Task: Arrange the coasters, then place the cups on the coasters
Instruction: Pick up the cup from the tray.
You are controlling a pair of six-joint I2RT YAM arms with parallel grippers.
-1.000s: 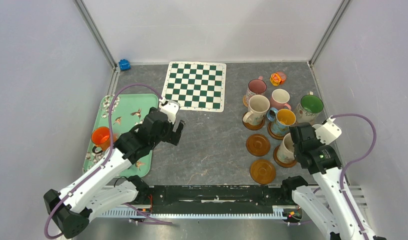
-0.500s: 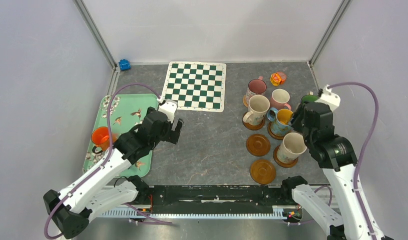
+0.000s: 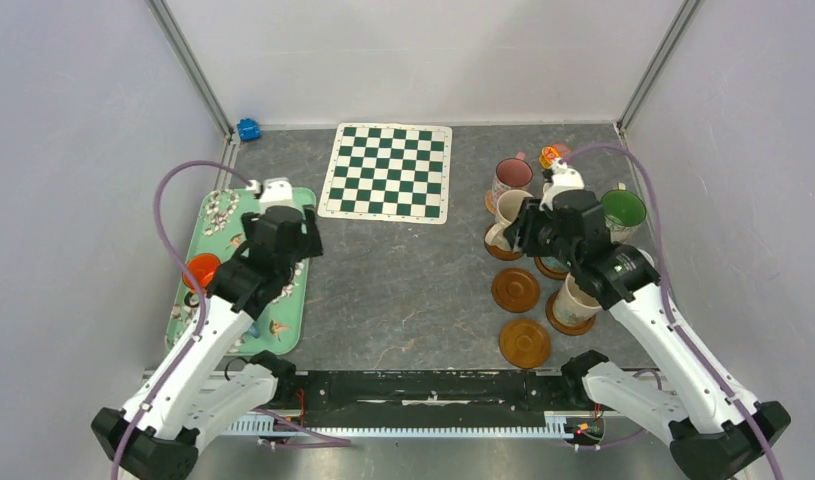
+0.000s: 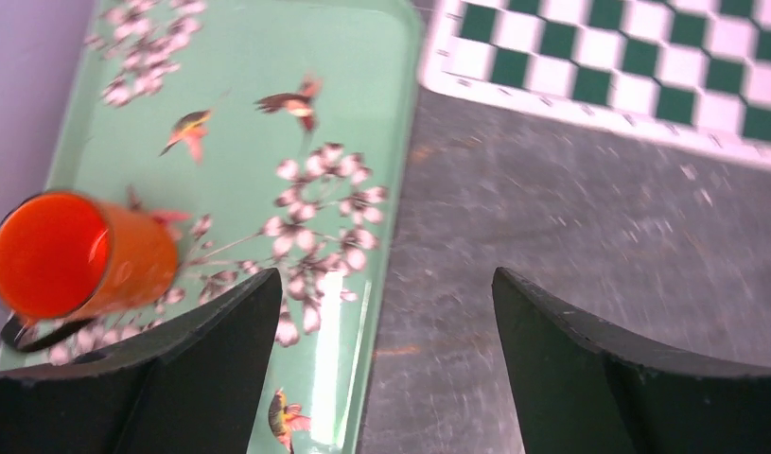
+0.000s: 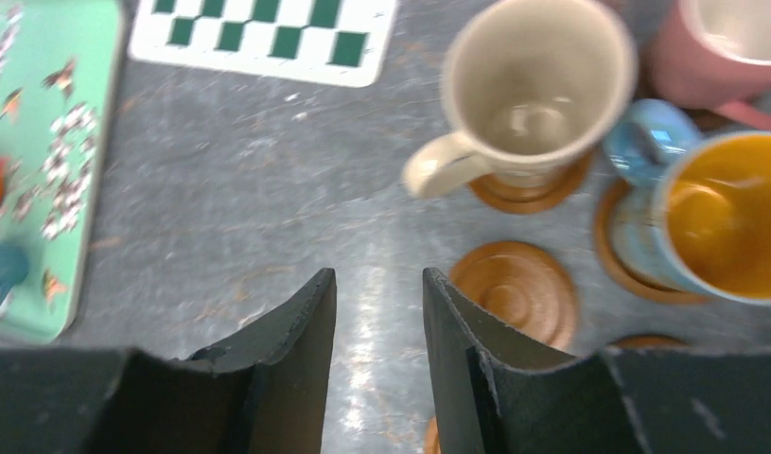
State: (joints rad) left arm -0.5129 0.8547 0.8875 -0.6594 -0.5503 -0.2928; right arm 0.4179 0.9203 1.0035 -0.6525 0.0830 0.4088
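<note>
Seven cups and at least five coasters can be counted on the grey, stone-mottled counter [image 3: 423,300].

Closest to its near edge, on the right, lie two bare coasters. They are the nearest coaster [image 3: 525,342] and, just beyond it, the ringed coaster [image 3: 515,290]. Both are round dark-brown wooden discs, and turned grooves show on the farther one. Just right of them a tall cream cup [image 3: 580,290] stands on a third coaster [image 3: 558,322].

The right hand [image 5: 379,293] hangs over bare counter just left of the ringed coaster. Its fingers are a narrow gap apart with nothing between them.

The left hand [image 4: 386,312] is above the right rim of the mint tray [image 4: 268,47]. Its fingers are spread wide and it is empty. The tray is a glossy rectangle with rounded corners, printed with birds and blossom, lying along the counter's left edge. It carries a shiny orange cup [image 4: 74,255] with a dark handle.

Farther on the right is a tight cluster:
- A wide cream cup [image 5: 537,85] sits on a brown coaster [image 5: 542,194].
- A yellow-lined cup [image 5: 731,218] with a blue handle sits on a rimmed coaster [image 5: 613,246].
- A pink cup [image 5: 731,47] stands beyond them.
- A green-lined cup [image 3: 623,210] is near the right edge.
- A patterned cup [image 3: 511,175] with a pink inside stands farthest.

A flat, square green-and-white chequered mat [image 3: 388,170] lies at the middle of the far edge. A small orange-yellow toy [image 3: 553,153] sits beyond the cluster. A small blue object [image 3: 248,129] sits in the far left corner.
</note>
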